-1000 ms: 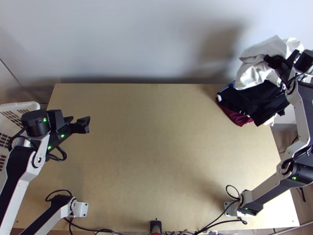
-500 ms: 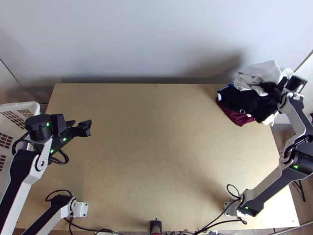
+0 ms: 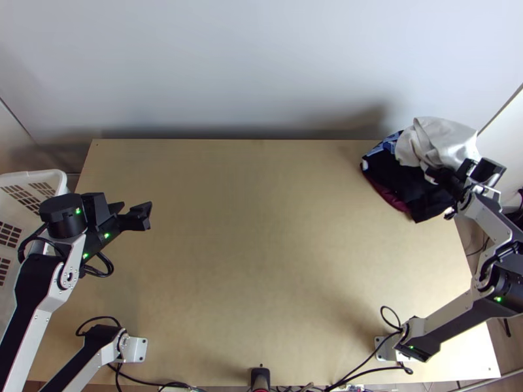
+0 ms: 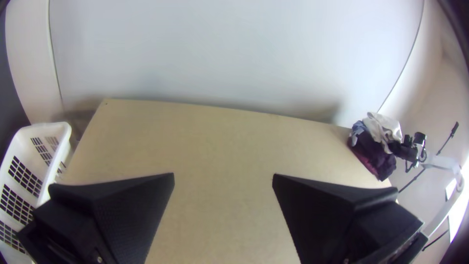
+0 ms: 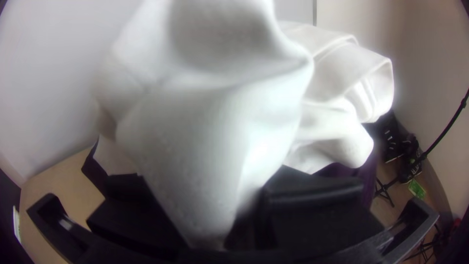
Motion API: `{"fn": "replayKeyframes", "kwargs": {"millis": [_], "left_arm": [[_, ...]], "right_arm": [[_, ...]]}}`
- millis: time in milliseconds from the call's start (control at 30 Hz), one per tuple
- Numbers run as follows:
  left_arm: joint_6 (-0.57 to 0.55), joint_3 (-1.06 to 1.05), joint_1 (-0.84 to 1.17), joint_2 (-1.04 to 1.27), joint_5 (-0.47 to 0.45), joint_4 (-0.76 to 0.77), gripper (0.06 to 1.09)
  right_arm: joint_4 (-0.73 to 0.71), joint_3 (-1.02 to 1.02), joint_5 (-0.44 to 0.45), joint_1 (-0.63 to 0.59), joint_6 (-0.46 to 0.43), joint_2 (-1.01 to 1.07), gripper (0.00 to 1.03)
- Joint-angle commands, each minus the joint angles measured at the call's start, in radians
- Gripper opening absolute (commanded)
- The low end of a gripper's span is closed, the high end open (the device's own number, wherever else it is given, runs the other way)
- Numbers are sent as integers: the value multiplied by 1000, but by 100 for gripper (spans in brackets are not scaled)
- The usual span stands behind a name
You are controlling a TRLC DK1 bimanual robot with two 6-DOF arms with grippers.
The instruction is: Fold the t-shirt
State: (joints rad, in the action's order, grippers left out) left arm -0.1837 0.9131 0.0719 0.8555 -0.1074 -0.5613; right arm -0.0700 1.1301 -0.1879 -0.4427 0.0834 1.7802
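A white basket [image 3: 57, 176] stands leftmost; beside it, the left gripper [image 4: 223, 176] holds its fingers wide. Dark clothes [image 3: 400, 175] could drag along with the bunched white t-shirt [image 3: 435, 140], pinched by the right gripper [image 3: 439, 176]: putting it down on the pile seems underway; letting go, then moving away, should follow.

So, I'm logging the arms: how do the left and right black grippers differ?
The left gripper is over the left of the table; the right gripper is at its far right corner. The left gripper is open and empty; the right gripper is against the bunched white cloth. Both are black.
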Motion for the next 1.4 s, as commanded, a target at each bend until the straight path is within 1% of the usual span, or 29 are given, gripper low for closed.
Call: {"fn": "replayKeyframes", "kwargs": {"millis": [0,33,100,133,200,233,267,367,467,533,600,733,867,967,1033,1067,1200,1267,1367], "left_arm": [[-3,-3,5,-3,-3,3,103],[-3,-3,5,-4,-5,3,103],[-3,-3,3,-4,-5,3,103],[-2,-3,3,-4,-5,3,103],[-2,-3,3,-4,-5,3,103],[-2,-5,3,-3,-5,3,103],[-3,-5,3,-3,-6,3,103],[-8,-8,6,-3,-8,5,103],[-10,-5,8,-7,-8,5,103],[-10,-3,8,-15,-8,5,103],[-10,-5,8,-27,-8,1,103],[-10,-26,8,-62,-8,-2,103],[-17,-71,2,-95,-8,29,103],[-23,-134,-6,-125,-8,104,103],[-28,-186,-20,-153,-8,166,103],[-30,-209,-20,-168,-6,187,103],[-33,-303,-27,-274,5,259,103],[-11,-349,-49,-343,6,307,103],[10,-401,-64,-409,9,347,103]], "right_arm": [[-22,-82,-10,12,-10,-68,7],[-22,-82,-8,12,-10,-76,25],[-22,-78,-10,12,-7,-91,77],[-17,-73,-8,10,-8,-97,89],[10,-58,-10,10,-16,-116,91],[16,-53,-10,9,-16,-127,96],[33,-46,-10,7,-17,-134,99],[62,-24,-10,1,-20,-156,99],[102,-20,-10,-5,-48,-188,99],[118,-32,-10,-5,-82,-222,99],[119,-66,-10,-5,-106,-272,99],[170,-145,-12,15,-120,-426,99],[174,-259,-12,81,-108,-625,99],[188,-322,-12,157,-79,-774,98],[239,-345,-8,225,-42,-869,98],[256,-355,5,260,-24,-915,98],[277,-431,165,438,-4,-1091,98],[271,-471,220,492,16,-1171,98],[246,-550,248,526,56,-1288,98]]}}
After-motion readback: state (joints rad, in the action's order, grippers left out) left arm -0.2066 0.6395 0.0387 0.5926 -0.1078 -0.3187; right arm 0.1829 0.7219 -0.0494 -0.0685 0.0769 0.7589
